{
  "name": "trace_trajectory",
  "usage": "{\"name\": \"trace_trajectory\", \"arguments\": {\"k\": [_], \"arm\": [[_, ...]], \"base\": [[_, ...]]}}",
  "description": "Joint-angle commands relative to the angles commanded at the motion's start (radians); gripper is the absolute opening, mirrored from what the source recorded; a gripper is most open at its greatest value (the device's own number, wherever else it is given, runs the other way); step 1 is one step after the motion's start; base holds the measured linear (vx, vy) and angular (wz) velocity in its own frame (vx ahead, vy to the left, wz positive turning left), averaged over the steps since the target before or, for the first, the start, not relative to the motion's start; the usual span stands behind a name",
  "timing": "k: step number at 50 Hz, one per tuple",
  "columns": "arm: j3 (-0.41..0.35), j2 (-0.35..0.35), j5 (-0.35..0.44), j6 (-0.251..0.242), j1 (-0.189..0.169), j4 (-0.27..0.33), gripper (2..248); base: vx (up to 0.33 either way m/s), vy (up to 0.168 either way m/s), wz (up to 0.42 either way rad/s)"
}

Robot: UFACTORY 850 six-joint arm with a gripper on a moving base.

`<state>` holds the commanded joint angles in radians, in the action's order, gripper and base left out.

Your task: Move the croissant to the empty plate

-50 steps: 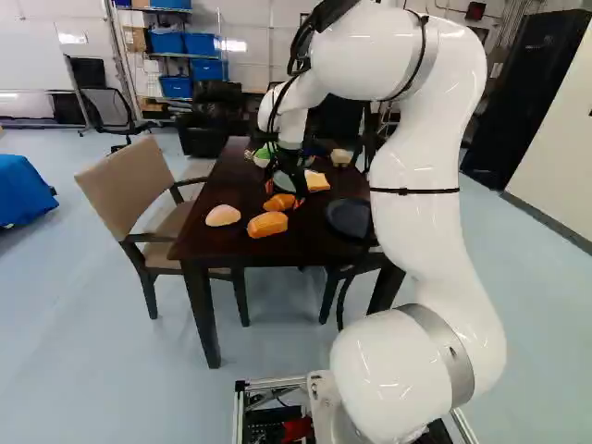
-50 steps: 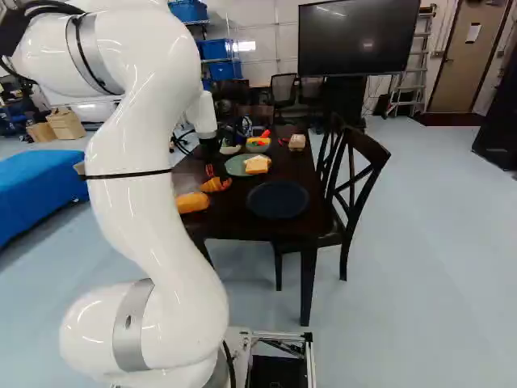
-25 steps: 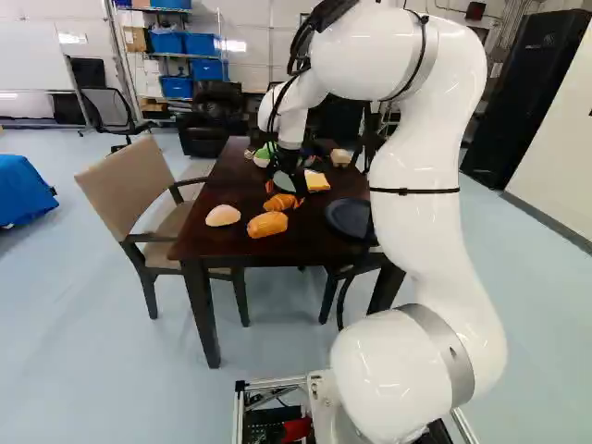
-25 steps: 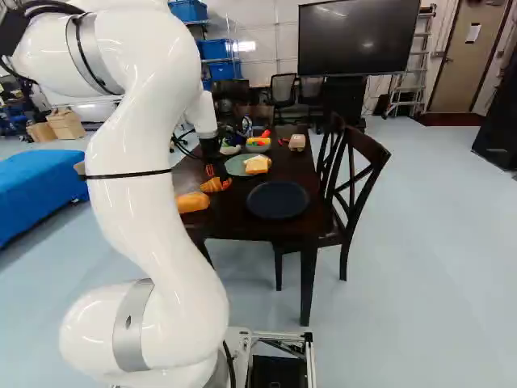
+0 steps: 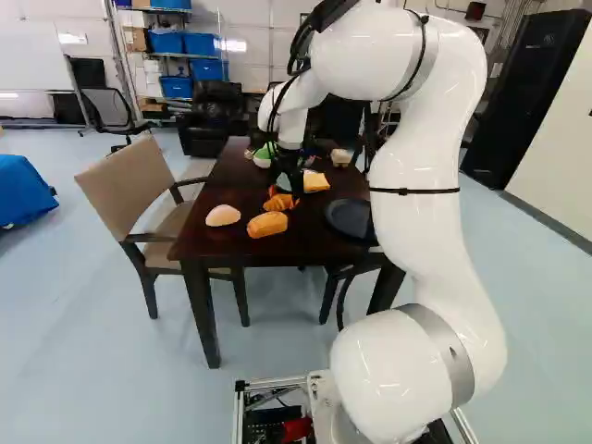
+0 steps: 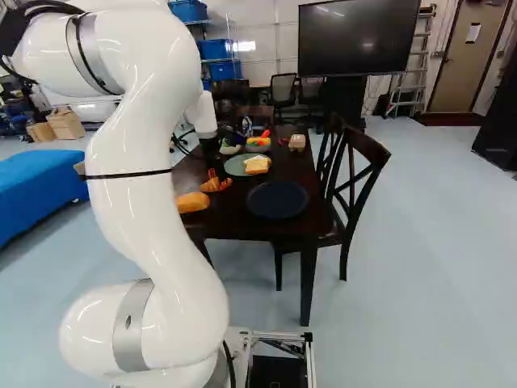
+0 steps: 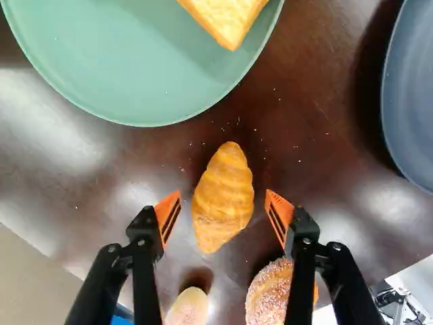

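Right now the end effector (image 5: pixel 285 189) is released, poised above the dark brown wooden worktop (image 5: pixel 231 180) at the end of the white arm (image 5: pixel 421 213). In the wrist view its two fingers stand spread, one on each side of the croissant (image 7: pixel 223 196), with a gap between each orange pad (image 7: pixel 166 213) and the crust. The croissant lies on the worktop, its narrower end pointing ahead toward the green plate (image 7: pixel 135 74), near the rim but apart from it. Crumbs are scattered around that end. A slice of bread (image 7: pixel 226 17) lies on the green plate.

The dark blue plate (image 6: pixel 277 200) sits apart from the green one, nearer the base in the right base view. A sugar-coated bread roll (image 7: pixel 270 294) is just beside one finger in the wrist view, and a pale bun (image 5: pixel 222 215) lies near the roll.

Farther along the worktop are a bowl of colourful toy food (image 6: pixel 258 145) and a small pale item (image 6: pixel 297 142) I can't make out. A beige armchair (image 5: pixel 129 185) stands at the left of the left base view, and a dark wooden chair (image 6: pixel 355 190) beside the worktop in the right base view.
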<state>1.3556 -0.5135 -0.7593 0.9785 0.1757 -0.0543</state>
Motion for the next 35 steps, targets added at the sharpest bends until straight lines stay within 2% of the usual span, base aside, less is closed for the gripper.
{"name": "trace_trajectory", "arguments": {"k": [3, 4, 8, 9, 35], "arm": [[0.000, 0.000, 0.000, 0.000, 0.000, 0.000, 182], [0.000, 0.000, 0.000, 0.000, 0.000, 0.000, 170], [0.000, 0.000, 0.000, 0.000, 0.000, 0.000, 170], [0.000, 0.000, 0.000, 0.000, 0.000, 0.000, 157], [0.000, 0.000, 0.000, 0.000, 0.000, 0.000, 154]], "base": [[0.000, 0.000, 0.000], [0.000, 0.000, 0.000], [0.000, 0.000, 0.000], [0.000, 0.000, 0.000], [0.000, 0.000, 0.000]]}}
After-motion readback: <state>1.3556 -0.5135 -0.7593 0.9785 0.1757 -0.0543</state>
